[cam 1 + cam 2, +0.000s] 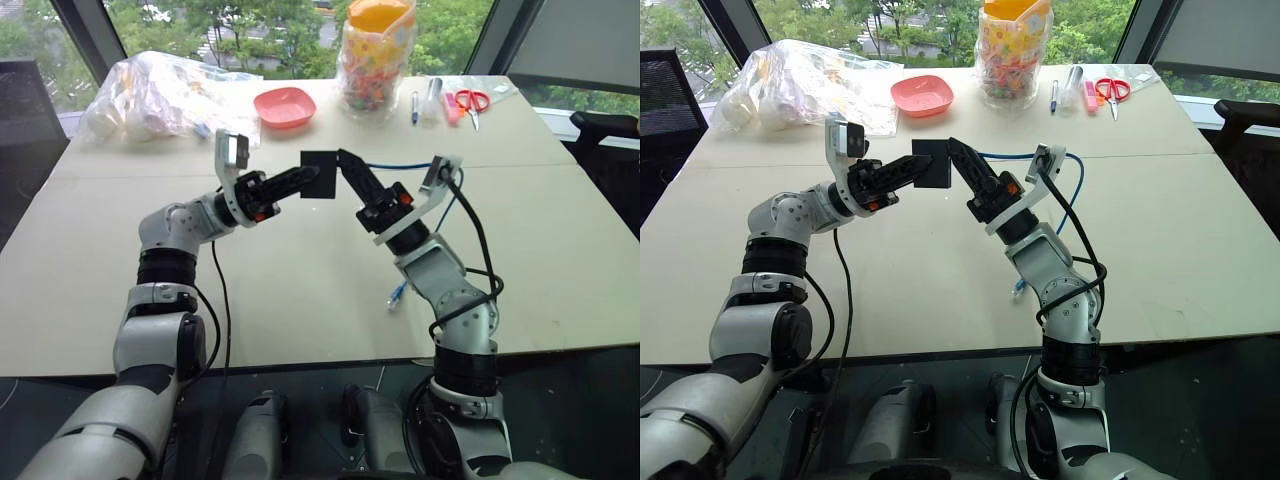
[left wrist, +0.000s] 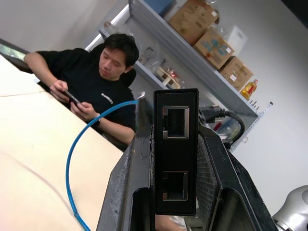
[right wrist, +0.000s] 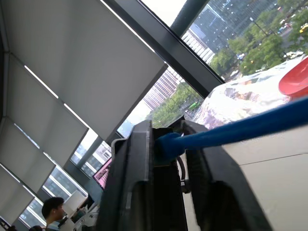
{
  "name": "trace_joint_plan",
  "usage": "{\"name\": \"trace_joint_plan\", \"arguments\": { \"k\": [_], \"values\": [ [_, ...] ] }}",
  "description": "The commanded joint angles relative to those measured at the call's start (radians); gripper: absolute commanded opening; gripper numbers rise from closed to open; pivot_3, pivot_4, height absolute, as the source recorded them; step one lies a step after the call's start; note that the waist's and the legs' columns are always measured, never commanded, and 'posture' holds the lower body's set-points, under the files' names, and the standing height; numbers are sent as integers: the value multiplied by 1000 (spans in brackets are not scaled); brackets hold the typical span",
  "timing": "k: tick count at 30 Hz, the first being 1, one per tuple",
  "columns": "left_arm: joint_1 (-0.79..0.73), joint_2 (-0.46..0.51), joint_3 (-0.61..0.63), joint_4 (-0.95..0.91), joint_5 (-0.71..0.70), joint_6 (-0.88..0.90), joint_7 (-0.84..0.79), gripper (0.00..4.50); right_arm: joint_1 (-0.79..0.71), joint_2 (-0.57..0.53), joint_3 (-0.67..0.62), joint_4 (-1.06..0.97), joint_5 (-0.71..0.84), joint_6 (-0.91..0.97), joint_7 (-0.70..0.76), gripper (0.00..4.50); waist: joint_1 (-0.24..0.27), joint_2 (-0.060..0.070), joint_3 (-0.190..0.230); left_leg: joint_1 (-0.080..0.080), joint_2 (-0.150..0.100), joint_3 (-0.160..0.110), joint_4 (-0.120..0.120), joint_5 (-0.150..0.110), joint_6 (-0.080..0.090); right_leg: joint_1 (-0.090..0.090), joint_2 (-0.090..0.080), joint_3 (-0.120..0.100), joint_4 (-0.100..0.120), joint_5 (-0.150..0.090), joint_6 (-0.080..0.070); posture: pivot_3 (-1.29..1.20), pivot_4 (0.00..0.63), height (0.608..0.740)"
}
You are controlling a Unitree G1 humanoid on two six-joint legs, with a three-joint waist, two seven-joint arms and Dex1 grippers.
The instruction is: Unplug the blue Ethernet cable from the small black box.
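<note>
Two arms meet above the middle of the table (image 1: 300,300), and between them hang the task's two things: one small black box (image 1: 321,175) and one blue Ethernet cable (image 1: 400,165); the left tool (image 1: 300,180) is pinched shut on the box, holding it up off the table with its flat face toward the head camera; in the left wrist view the box (image 2: 175,149) stands between the two fingers (image 2: 130,183) and shows two ports in its narrow side (both square openings look vacant from that angle); the right tool (image 1: 350,170) is pressed together on the cable's end right beside the box, and the right wrist view shows the blue cord (image 3: 231,132) clamped between its fingers (image 3: 139,183); whether the plug sits in the box I cannot tell; from that grip the cable arcs away to the robot's right, then drops to the table, where its other end (image 1: 397,295) lies by the right forearm.

At the far edge sit one pink bowl (image 1: 285,106), one clear bag (image 1: 165,95), one jar of coloured sweets (image 1: 378,55), one pair of red-handled scissors (image 1: 472,102) and a few pens (image 1: 415,105); one person in a black shirt (image 2: 91,86) sits at the table in the left wrist view.
</note>
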Motion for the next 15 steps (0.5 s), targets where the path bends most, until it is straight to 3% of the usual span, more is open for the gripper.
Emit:
{"name": "trace_joint_plan", "arguments": {
  "k": [1, 9, 15],
  "values": [
    [-14, 8, 6, -43, -31, -6, 3, 496, -15, 9, 17, -16, 21, 0, 5, 27, 1, 0, 0, 0, 0, 0, 0, 0, 0, 0, 0, 0, 0, 0, 0, 0, 150, 740],
    [-18, 2, 26, -30, -38, -27, 39, 496, -9, 1, 28, -15, 14, 15, 9, 27, 0, 0, 0, 0, 0, 0, 0, 0, 0, 0, 0, 0, -1, 0, -1, 0, 150, 740],
    [-32, 74, 85, 30, -45, -66, 69, 496, -47, -58, -104, 62, 20, -45, -33, 27, 0, 0, 0, 0, 0, 0, 0, 0, 0, 0, 0, 0, -1, -1, -1, 0, 150, 740]
  ]
}}
